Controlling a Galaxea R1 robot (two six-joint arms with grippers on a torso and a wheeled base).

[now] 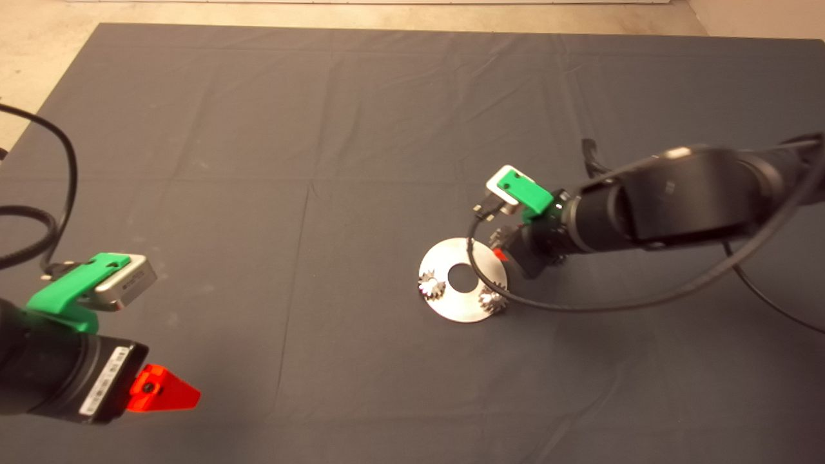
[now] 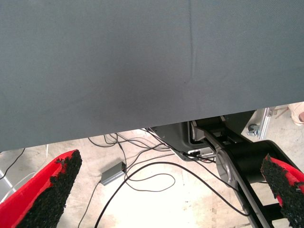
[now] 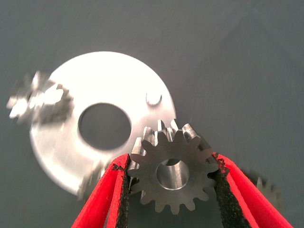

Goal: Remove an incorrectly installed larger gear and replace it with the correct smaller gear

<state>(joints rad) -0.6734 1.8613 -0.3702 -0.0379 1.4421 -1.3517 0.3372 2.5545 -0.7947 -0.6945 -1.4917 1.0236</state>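
dark-grey smaller gear (image 3: 173,173), apparently silvery disc (image 1: 463,278)

Robotics lab or workshop: dark mat (image 1: 322,129) over a table, bare concrete floor (image 2: 156,209) beyond the mat's edge with loose cables (image 2: 142,173) there.

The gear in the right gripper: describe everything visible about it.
The smaller gear is dull grey metal, toothed all round, its flat face turned to the wrist camera with a round centre hole. The right gripper holds it clamped between its two black pads, which touch opposite sides of the teeth. It hangs above the mat beside the round silver plate, near a bare peg on the plate. In the head view the arm partly hides it.
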